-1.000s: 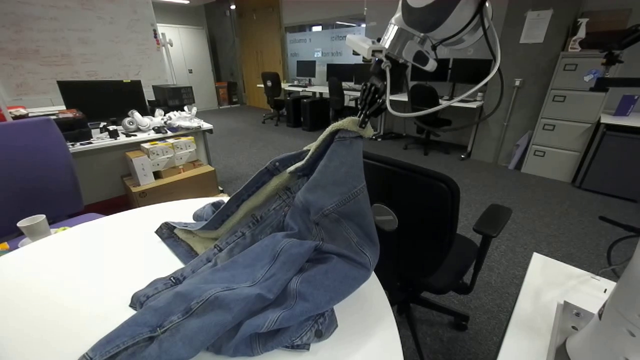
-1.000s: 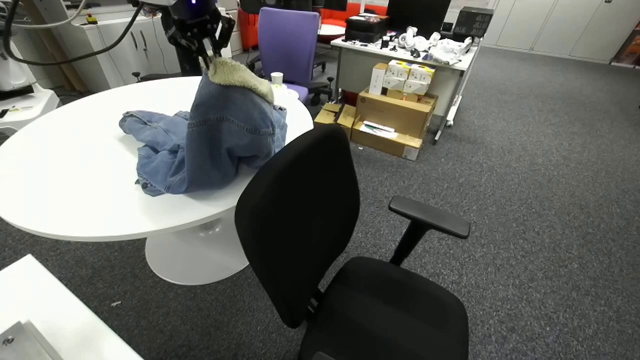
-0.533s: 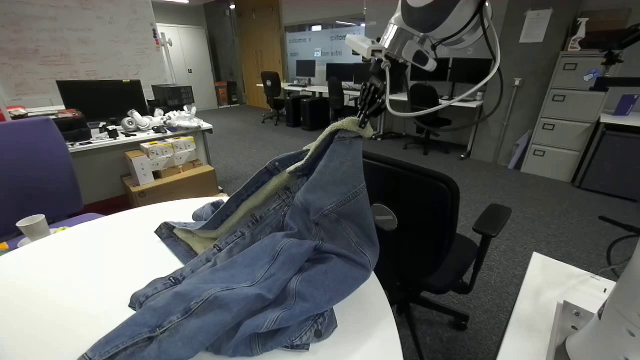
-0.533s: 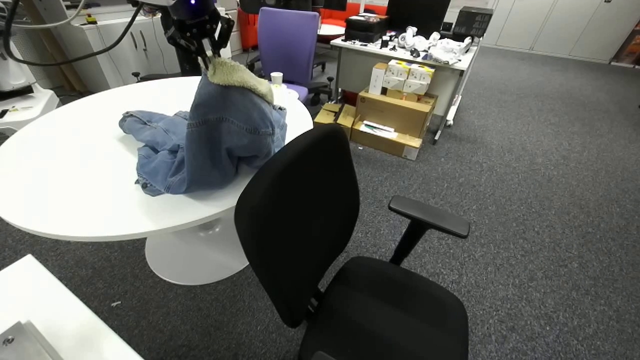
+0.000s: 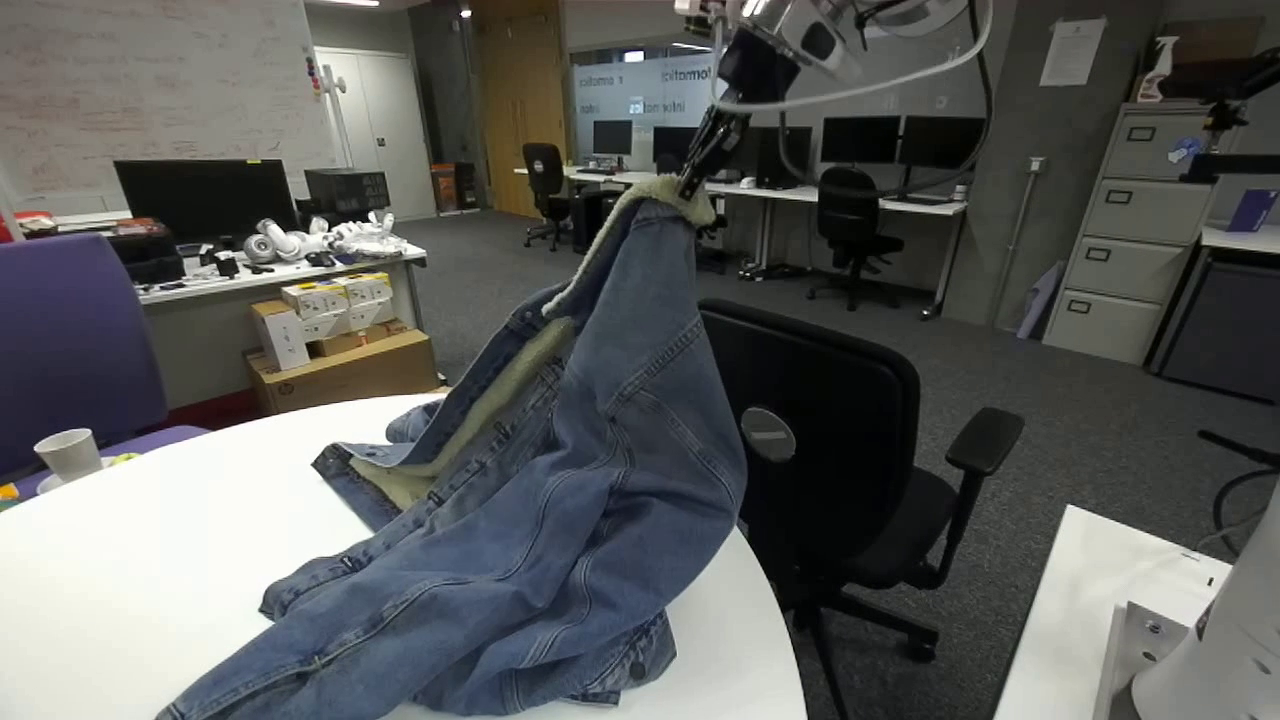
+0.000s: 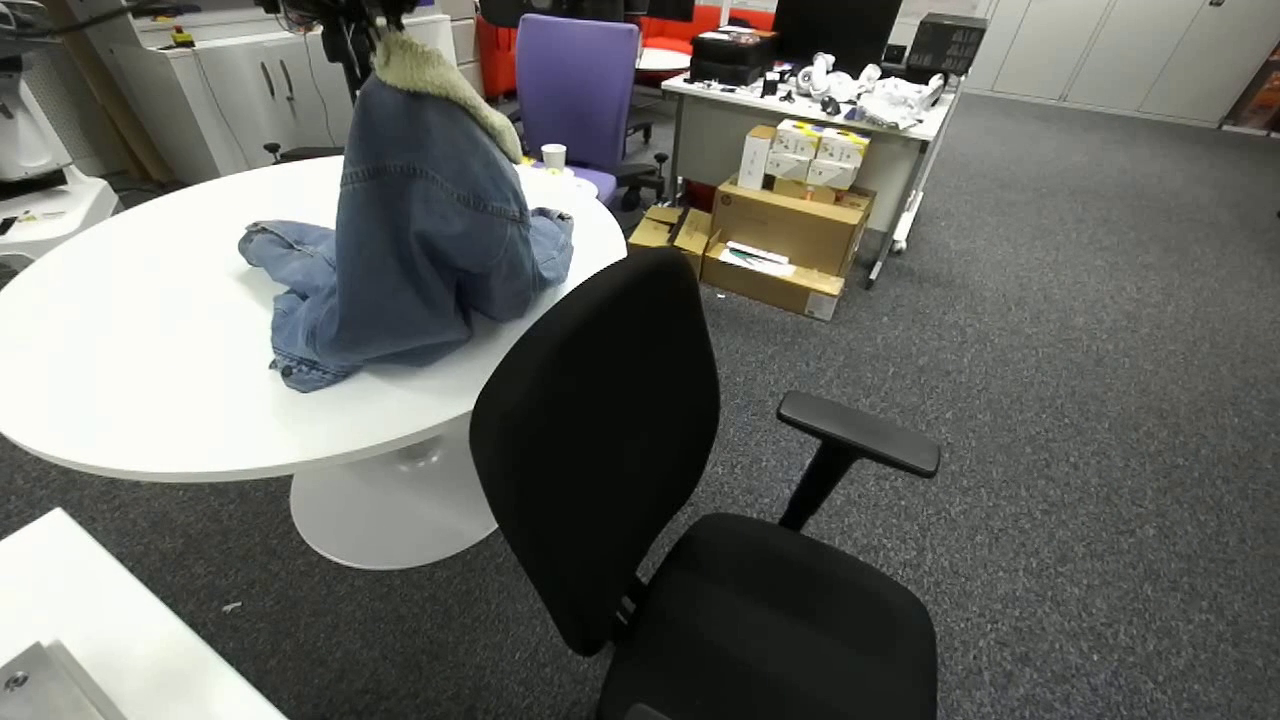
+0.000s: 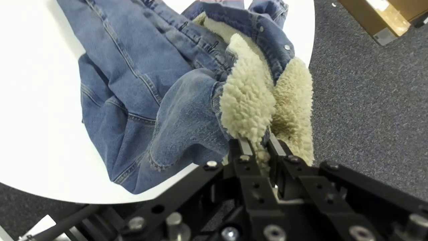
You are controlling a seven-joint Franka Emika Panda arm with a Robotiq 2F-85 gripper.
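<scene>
A blue denim jacket (image 5: 560,520) with cream fleece lining lies across a round white table (image 5: 120,600). It also shows in an exterior view (image 6: 420,210) and the wrist view (image 7: 133,83). My black gripper (image 5: 690,188) is shut on the jacket's fleece collar. In the wrist view the fleece is pinched between the two fingers (image 7: 260,145). The collar is lifted well above the table and the back of the jacket hangs below it. The sleeves and lower part rest on the table. In an exterior view the gripper (image 6: 385,25) shows only partly at the top edge.
A black office chair (image 6: 600,430) stands close against the table. A purple chair (image 6: 575,90) and a white cup (image 6: 553,156) are at the far side. A white bench (image 5: 1120,580) carries the arm's base. Cardboard boxes (image 6: 790,230) stand under a cluttered desk.
The gripper has risen with the collar and moved leftward in both exterior views, and the wrist has tilted. More of the jacket's back is off the table. The sleeves have barely moved.
</scene>
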